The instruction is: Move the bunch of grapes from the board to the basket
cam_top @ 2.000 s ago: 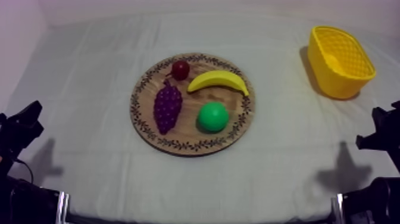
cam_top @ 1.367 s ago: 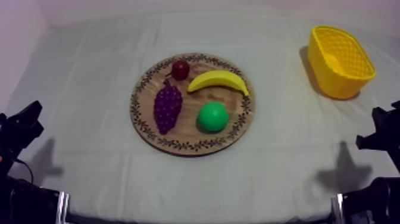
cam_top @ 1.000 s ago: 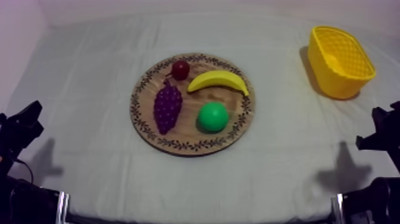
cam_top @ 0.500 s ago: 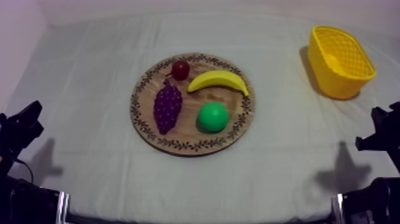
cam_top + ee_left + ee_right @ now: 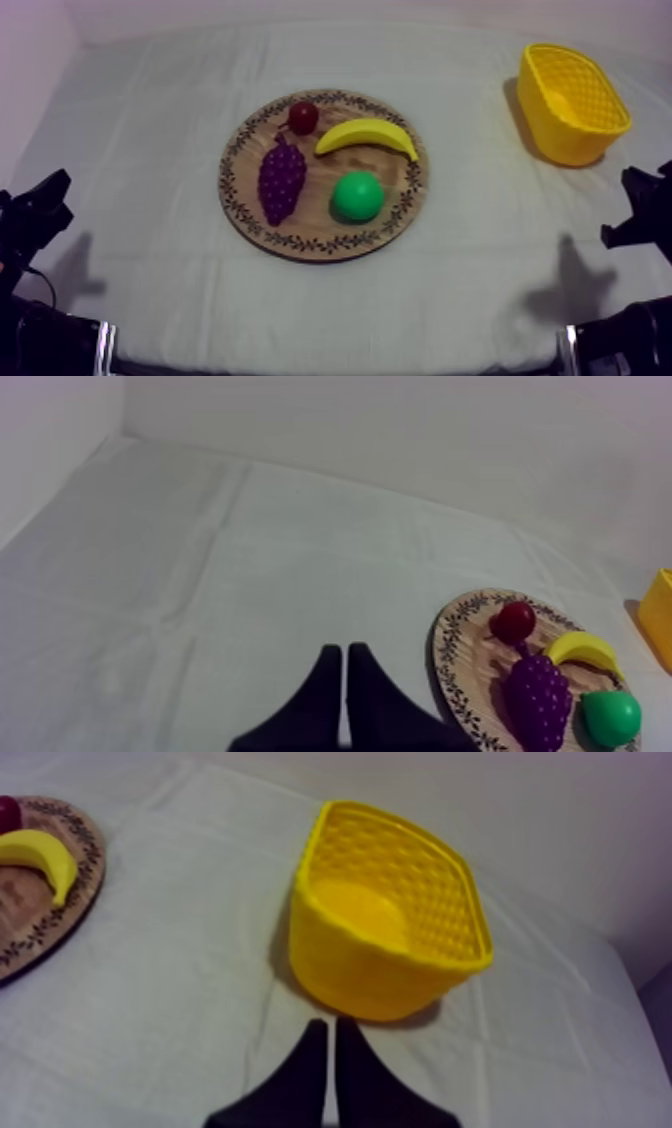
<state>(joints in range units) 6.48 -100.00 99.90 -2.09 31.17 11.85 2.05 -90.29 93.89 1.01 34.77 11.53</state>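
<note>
The bunch of grapes (image 5: 281, 180) lay lengthwise at about nine o'clock on the wooden board (image 5: 300, 243), stem toward the small red fruit (image 5: 303, 117) at eleven, with the banana (image 5: 367, 135) at one and the green pear (image 5: 358, 196) at five. The yellow basket (image 5: 570, 140) stood well apart, out toward two o'clock from the board. Nothing had been picked up yet. To my eye the reach wanted the fingers spread first, then a descent straight over the bunch's broad middle, closing across its narrow width so the pear and the red fruit were not nudged. The left gripper (image 5: 344, 651) and the right gripper (image 5: 327, 1022) each had their fingers pressed together on nothing. Against half a second before, the right arm's dark shape at four o'clock had shifted slightly, its shadow with it; the fruit, board and basket had not moved.
</note>
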